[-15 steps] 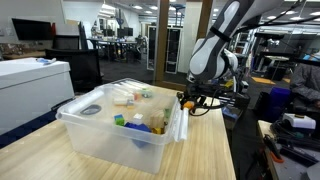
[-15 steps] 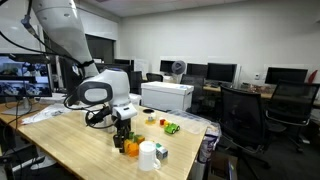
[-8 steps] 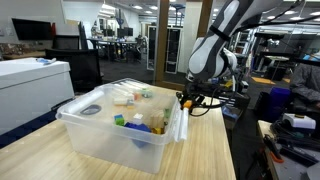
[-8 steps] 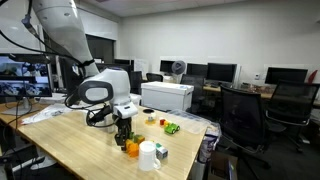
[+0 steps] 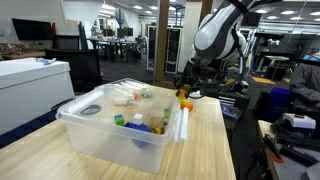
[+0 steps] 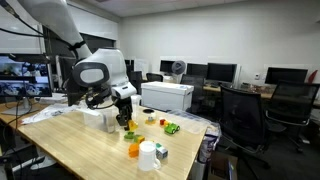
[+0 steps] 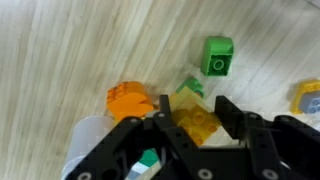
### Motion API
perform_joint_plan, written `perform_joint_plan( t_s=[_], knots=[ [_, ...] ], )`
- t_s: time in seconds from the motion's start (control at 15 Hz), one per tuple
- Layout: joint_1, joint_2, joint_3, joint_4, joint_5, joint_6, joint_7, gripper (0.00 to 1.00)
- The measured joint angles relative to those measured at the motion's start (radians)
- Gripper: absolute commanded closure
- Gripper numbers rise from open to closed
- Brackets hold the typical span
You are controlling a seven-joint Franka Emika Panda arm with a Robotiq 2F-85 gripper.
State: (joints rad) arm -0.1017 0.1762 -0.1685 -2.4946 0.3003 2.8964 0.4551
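Observation:
My gripper (image 7: 195, 130) is shut on a yellow studded brick (image 7: 196, 122) and holds it above the wooden table. In both exterior views the gripper (image 5: 185, 91) (image 6: 124, 118) hangs a little above the tabletop, beside the clear bin. Below it in the wrist view lie an orange round piece (image 7: 127, 100), a green brick (image 7: 217, 55) and a pale green piece (image 7: 190, 87). The orange piece also shows in both exterior views (image 5: 185, 104) (image 6: 133, 149).
A clear plastic bin (image 5: 120, 130) with several small toys stands on the table. A white cup (image 6: 148, 155) and green pieces (image 6: 172, 127) lie near the table's edge. A white storage box (image 6: 168, 96) and office chairs (image 6: 243, 112) stand beyond.
The gripper has risen from the tabletop with the yellow brick in it, leaving the orange piece on the table. The arm has swung upward.

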Motion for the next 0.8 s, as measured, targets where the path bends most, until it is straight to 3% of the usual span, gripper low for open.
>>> perform_joint_plan(
  t_s=[0.27,0.8],
  knots=[
    [0.0,-0.125,0.016,-0.041,0.006,-0.027,0.0,0.75],
    [0.021,-0.249,0.06,-0.059,0.032,-0.039,-0.033,0.75]
  ],
)
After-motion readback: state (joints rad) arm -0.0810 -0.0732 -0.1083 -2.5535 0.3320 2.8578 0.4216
